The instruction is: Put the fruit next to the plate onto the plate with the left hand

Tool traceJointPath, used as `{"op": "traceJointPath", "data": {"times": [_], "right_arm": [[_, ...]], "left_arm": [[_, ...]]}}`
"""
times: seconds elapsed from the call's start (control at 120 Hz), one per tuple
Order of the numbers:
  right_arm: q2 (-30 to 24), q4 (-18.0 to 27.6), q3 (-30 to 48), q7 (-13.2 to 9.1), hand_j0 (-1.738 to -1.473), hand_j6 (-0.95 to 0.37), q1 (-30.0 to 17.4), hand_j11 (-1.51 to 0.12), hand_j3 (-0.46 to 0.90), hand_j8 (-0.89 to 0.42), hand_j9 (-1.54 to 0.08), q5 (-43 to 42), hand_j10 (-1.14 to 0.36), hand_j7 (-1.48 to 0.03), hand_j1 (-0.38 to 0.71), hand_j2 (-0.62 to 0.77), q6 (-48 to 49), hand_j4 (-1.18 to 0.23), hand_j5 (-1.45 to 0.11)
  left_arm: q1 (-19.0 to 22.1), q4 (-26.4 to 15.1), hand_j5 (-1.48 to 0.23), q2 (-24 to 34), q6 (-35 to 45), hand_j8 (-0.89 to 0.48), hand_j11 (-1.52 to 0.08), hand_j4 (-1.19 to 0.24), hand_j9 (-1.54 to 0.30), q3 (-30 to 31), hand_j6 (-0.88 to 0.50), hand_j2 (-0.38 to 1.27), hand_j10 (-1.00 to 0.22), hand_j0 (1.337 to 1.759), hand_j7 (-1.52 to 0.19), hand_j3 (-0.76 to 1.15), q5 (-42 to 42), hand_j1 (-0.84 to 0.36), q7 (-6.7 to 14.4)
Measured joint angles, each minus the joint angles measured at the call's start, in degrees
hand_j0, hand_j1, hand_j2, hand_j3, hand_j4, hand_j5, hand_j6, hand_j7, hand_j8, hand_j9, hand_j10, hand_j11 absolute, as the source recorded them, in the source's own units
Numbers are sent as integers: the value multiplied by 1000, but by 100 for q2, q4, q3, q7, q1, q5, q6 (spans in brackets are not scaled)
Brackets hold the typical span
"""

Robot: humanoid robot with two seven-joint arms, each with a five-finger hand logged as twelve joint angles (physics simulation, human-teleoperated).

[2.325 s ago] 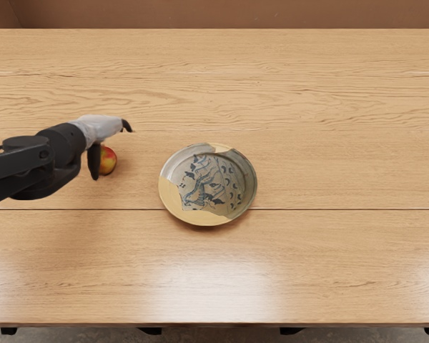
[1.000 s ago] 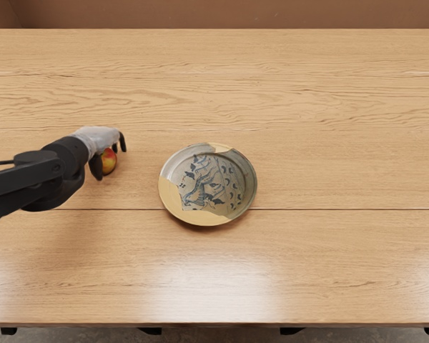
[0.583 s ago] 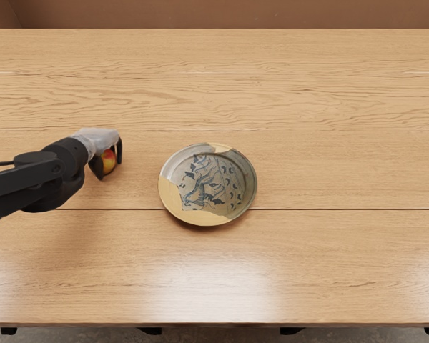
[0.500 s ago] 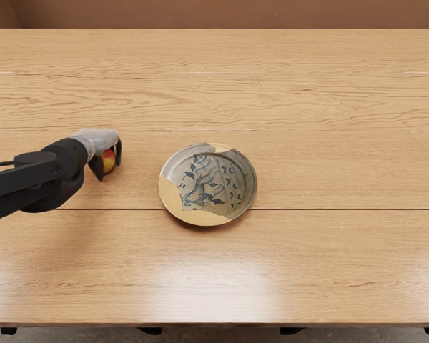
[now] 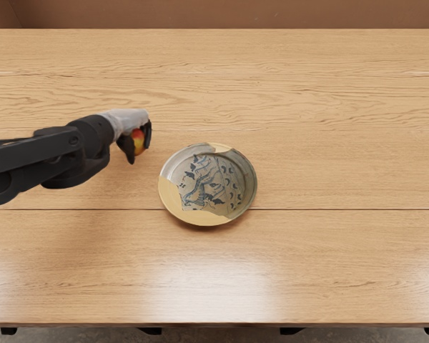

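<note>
- Left hand (image 5: 131,129): the fingers are curled around the fruit (image 5: 138,138), with dark fingertips on either side of it. The arm enters from the counter's (image 5: 307,107) left edge.
- Fruit: small, red and yellow, mostly hidden in the grasp. It is in the counter's left half, about midway between the far and near edges, left of the plate (image 5: 169,198) and apart from it. Whether it clears the surface cannot be told.
- Plate: shallow, patterned, bearing nothing, close to the counter's middle.
- Risk, slip: the fruit is round and probably held only at the fingertips, so it may squirt out and roll towards the left or near edge.
- Risk, rim strike: a low carry could knock the rim and shove the plate.
- Risk, release: a drop from too high may roll the fruit off the shallow dish.
- Room: the path from hand to plate is bare, and all counter edges are well apart.
</note>
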Motion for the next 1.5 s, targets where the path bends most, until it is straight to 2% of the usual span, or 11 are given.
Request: {"op": "traceJointPath", "data": {"times": [0.208, 0.292, 0.4, 0.883, 0.925, 1.033, 1.15, 1.3, 1.4, 1.45, 1.5], "right_arm": [[0, -1, 0, 0, -1658, -14, 1, -20, 0, -14, -19, 0, -14, -20, -331, -3, 0, -15, -19], [0, -1, 0, 0, -1658, -14, 1, -20, 0, -14, -19, 0, -14, -20, -331, -3, 0, -15, -19], [0, -1, 0, 0, -1658, -14, 3, -20, 0, -14, -19, 0, -14, -20, -331, -3, 0, -15, -19], [0, -1, -8, 0, -1658, -14, 2, -19, 0, -15, -19, 0, -14, -20, -331, -3, 0, -15, -19], [0, -1, -7, 0, -1658, -15, 2, -19, 0, -15, -19, 0, -15, -20, -331, -3, 0, -15, -19], [0, -1, -8, 0, -1658, -15, 2, -20, 0, -15, -19, 0, -15, -20, -331, -3, 0, -15, -19], [0, 1, -6, 0, -1658, -15, 3, -20, 0, -15, -19, 0, -15, -20, -331, -3, 0, -15, -19], [0, 6, -2, 0, -1658, -15, 7, -20, 0, -15, -20, 0, -15, -20, -331, -3, 0, -15, -19], [0, 7, -1, 0, -1658, -15, 6, -20, 0, -15, -20, 0, -15, -20, -331, -3, 0, -15, -19], [0, 8, -1, 0, -1658, -15, 6, -20, 0, -15, -20, 0, -15, -20, -331, -3, 0, -15, -19], [0, 8, 0, 0, -1658, -15, 6, -20, 0, -15, -20, 0, -15, -20, -331, -3, 0, -15, -19]], "left_arm": [[-553, -732, -1236, 288, -227, -214, -1187, -821, -1205, -1, -294, 491, -450, 1641, -1208, 0, -713, -373, -2], [-810, -899, -1237, 134, -255, -215, -1188, -823, -1194, 1, -292, 449, -467, 1642, -1208, 0, -881, -362, -3], [-926, -979, -1256, -211, -274, -208, -1190, -816, -1195, 7, -286, 541, -439, 1642, -1215, 0, -1038, -393, -4], [-479, -909, -1252, -596, -255, -216, -1186, -806, -1188, 97, -308, 534, -451, 1642, -1197, 0, -1056, -378, -5], [-483, -907, -1138, -597, -230, -214, -1078, -734, -1082, 94, -337, 464, -483, 1643, -1093, 0, -1046, -323, -5], [-503, -906, -681, -588, -172, -135, -646, -441, -648, 73, -207, 276, -294, 1649, -655, 0, -1040, -56, -5], [-633, -914, -386, -392, -157, -78, -366, -251, -367, 19, -119, 157, -167, 1653, -371, 0, -1073, 120, -5], [-876, -1030, -186, 149, -281, -39, -176, -122, -177, -233, -59, 76, -82, 1656, -179, 0, -1863, 239, -5], [-735, -1258, -114, 922, -970, -25, -108, -76, -109, -960, -38, 47, -51, 1657, -110, 0, -2762, 282, -5], [-580, -1316, -90, 1108, -1492, -20, -85, -60, -85, -1355, -30, 37, -40, 1657, -86, 0, -3272, 296, -5], [-92, -1350, -71, 1403, -2083, -16, -67, -47, -67, -1893, -24, 29, -32, 1657, -68, 0, -3831, 308, -5]]}}
